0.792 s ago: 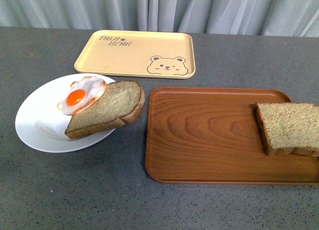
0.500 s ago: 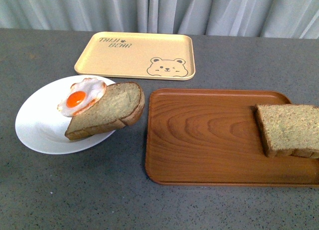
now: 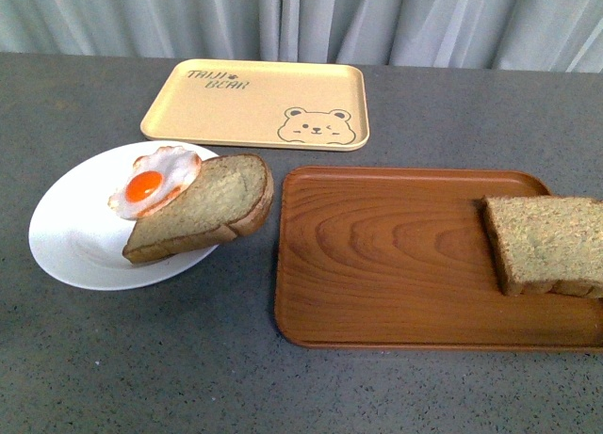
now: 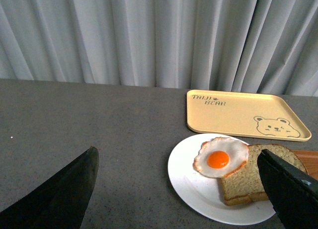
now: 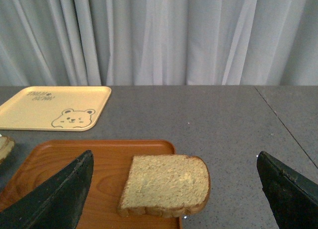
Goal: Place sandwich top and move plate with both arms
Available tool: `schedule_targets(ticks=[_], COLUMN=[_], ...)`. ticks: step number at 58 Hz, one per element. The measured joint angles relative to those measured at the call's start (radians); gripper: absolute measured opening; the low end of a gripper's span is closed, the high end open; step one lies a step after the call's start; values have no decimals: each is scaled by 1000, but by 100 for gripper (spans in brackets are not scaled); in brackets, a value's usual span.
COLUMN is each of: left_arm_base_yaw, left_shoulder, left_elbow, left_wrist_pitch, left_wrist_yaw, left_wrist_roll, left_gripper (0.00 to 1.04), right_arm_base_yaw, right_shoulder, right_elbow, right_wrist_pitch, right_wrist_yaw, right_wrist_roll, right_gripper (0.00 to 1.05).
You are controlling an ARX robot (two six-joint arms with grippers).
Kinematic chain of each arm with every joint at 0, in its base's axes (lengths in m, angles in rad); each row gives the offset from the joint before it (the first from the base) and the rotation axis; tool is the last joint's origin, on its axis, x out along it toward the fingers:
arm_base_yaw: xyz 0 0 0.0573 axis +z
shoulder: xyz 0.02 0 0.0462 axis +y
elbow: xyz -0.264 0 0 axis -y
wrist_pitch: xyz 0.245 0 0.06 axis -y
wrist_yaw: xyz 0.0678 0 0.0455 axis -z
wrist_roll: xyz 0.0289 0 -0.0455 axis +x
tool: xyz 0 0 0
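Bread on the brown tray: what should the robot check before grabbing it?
1. Is the right gripper open: ok, it is spread wide.
2. Is the bread slice flat on the brown tray, nothing on it: ok.
3. Is the bread slice lined up with the gripper's gap: ok.
4. Is the egg centred on the other slice: not ok, it hangs off one corner.
5. Is the other slice fully on the plate: not ok, it sticks over the rim.
6. Gripper's height above the tray: cannot tell.
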Motion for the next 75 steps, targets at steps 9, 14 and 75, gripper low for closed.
schedule_targets(ticks=[9,14,75], left_arm_base_yaw=[0,0,0], left_shoulder=[0,0,0], left_elbow=[0,0,0], left_wrist_pitch=[0,0,0], left_wrist_yaw=[0,0,0], left_wrist_roll=[0,0,0], left_gripper=[96,96,96], right_arm_base_yaw=[0,0,-493], right_shoulder=[0,0,1634], right_elbow=[0,0,355], right_wrist_pitch=[0,0,488], right_wrist_yaw=[0,0,-427], right_wrist_roll=[0,0,87], right_gripper=[96,96,96])
